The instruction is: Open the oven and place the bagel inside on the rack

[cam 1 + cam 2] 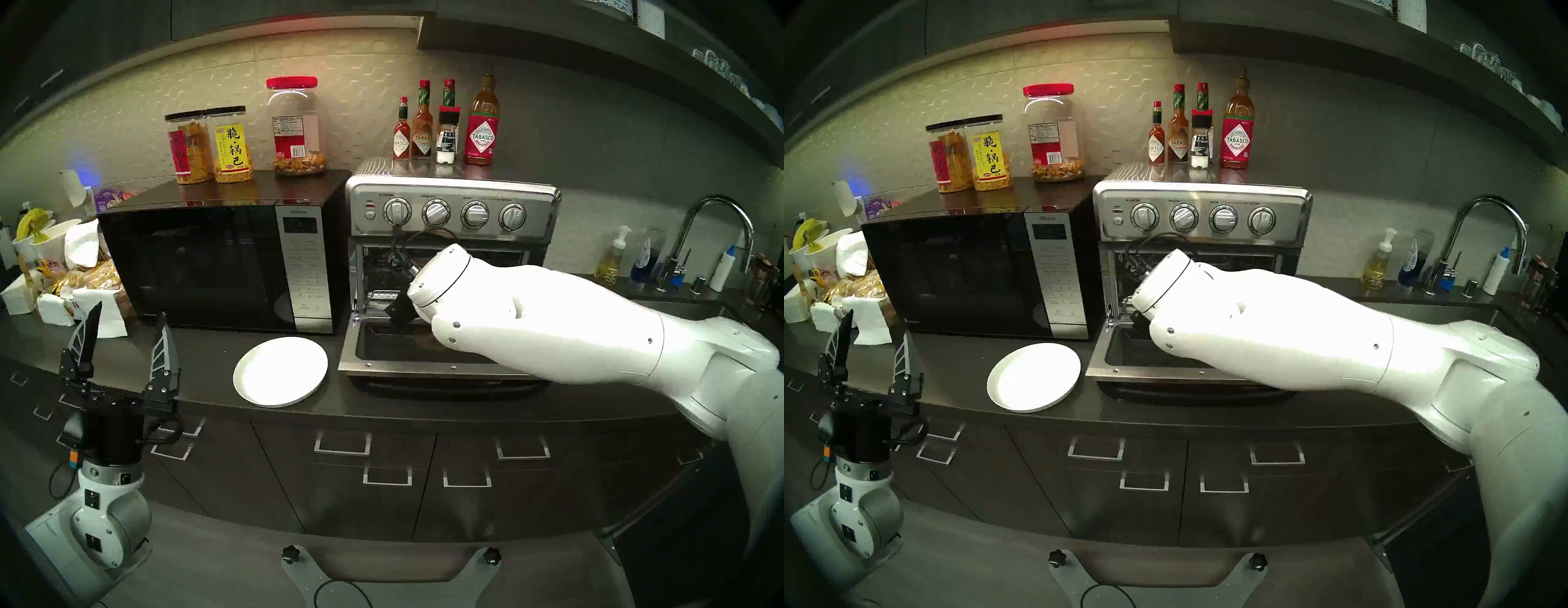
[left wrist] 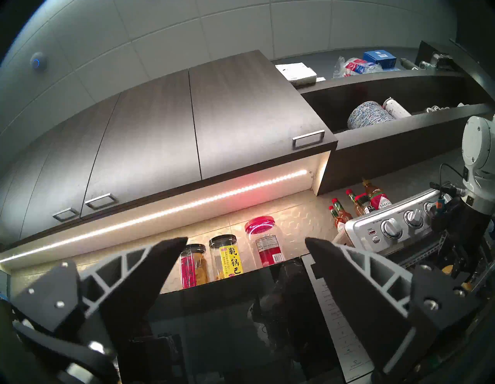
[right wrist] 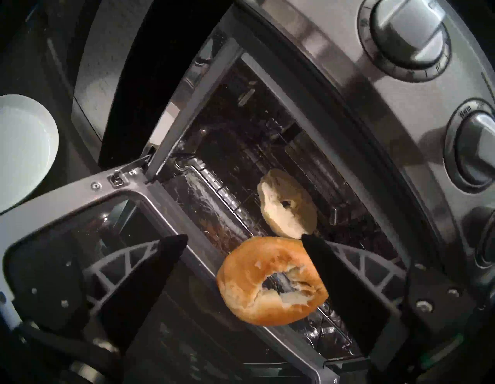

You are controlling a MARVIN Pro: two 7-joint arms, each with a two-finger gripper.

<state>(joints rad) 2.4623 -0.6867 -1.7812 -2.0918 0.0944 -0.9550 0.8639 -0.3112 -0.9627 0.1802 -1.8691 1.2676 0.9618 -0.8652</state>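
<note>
Right wrist view shows the right gripper [image 3: 244, 238] wide open and holding nothing. 2 bagel [image 3: 270, 280] halves lie low in the middle of the frame, on the rack [image 3: 227, 195] inside the open oven [image 3: 308, 88]. Head view shows the left gripper [image 1: 127, 335] open and empty at lower left.

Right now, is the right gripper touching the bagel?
Cannot tell. In the right wrist view the right gripper stands open, but one finger overlaps the edge of the bagel; neither contact nor a gap shows plainly.
</note>
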